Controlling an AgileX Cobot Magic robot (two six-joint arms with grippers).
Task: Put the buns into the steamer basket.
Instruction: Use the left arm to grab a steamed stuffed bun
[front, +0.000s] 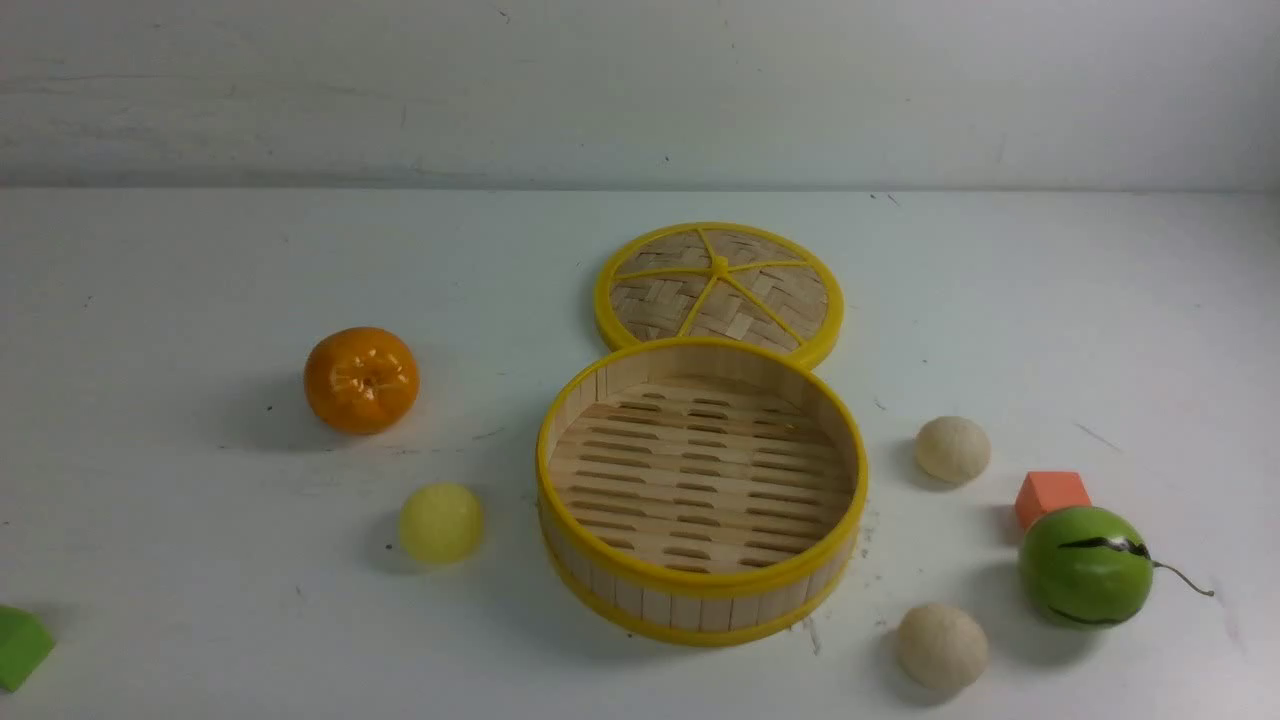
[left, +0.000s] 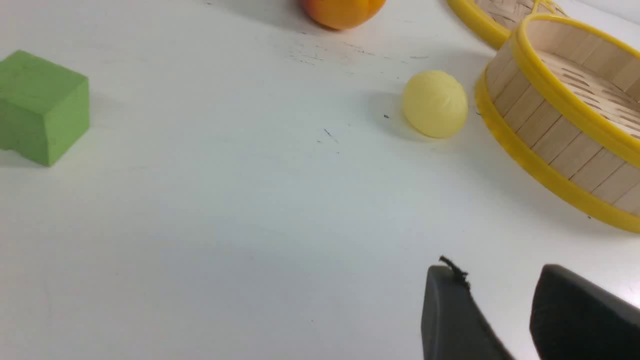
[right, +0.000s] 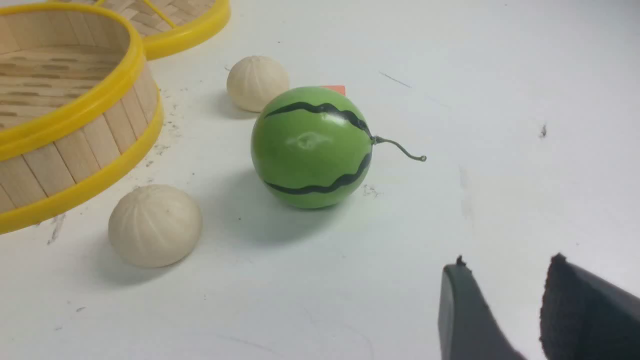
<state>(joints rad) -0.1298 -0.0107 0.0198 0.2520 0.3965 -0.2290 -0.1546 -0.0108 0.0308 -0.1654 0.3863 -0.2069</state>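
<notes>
- Left hand (left: 497, 274) was over the near-left part of the tabletop (front: 200, 620). Its fingers stood apart with nothing between them, apparently readied for a pick.
- Right hand (right: 507, 265) was over the near-right part, fingers likewise apart and empty. Neither hand appeared in the front view.
- Near cream bun (front: 941, 646) lay closest to the near edge, just right of the steamer basket (front: 700, 592) and not touching it. I judged it the right hand's easiest first pick.
- Green block (front: 20, 645) sat at the left edge, well clear. It is not a task item.
- Green striped ball (front: 1085, 565) stood toward the right edge, beside both cream buns. It could crowd the right hand's approach.
- Yellow bun (front: 441, 522) lay just left of the basket, on the left hand's side.
- Orange cube (front: 1050, 495) sat just behind the striped ball.
- The steamer basket stood mid-tabletop, upright and open. Its slat floor was bare, so no bun had been loaded.
- Far cream bun (front: 952, 449) lay right of the basket, apart from it.
- Orange fruit (front: 361, 380) sat further back on the left. It is a distractor.
- Lid (front: 718, 290) lay flat behind the basket, touching or nearly touching its far rim. It was evidently set aside to leave the opening free.
</notes>
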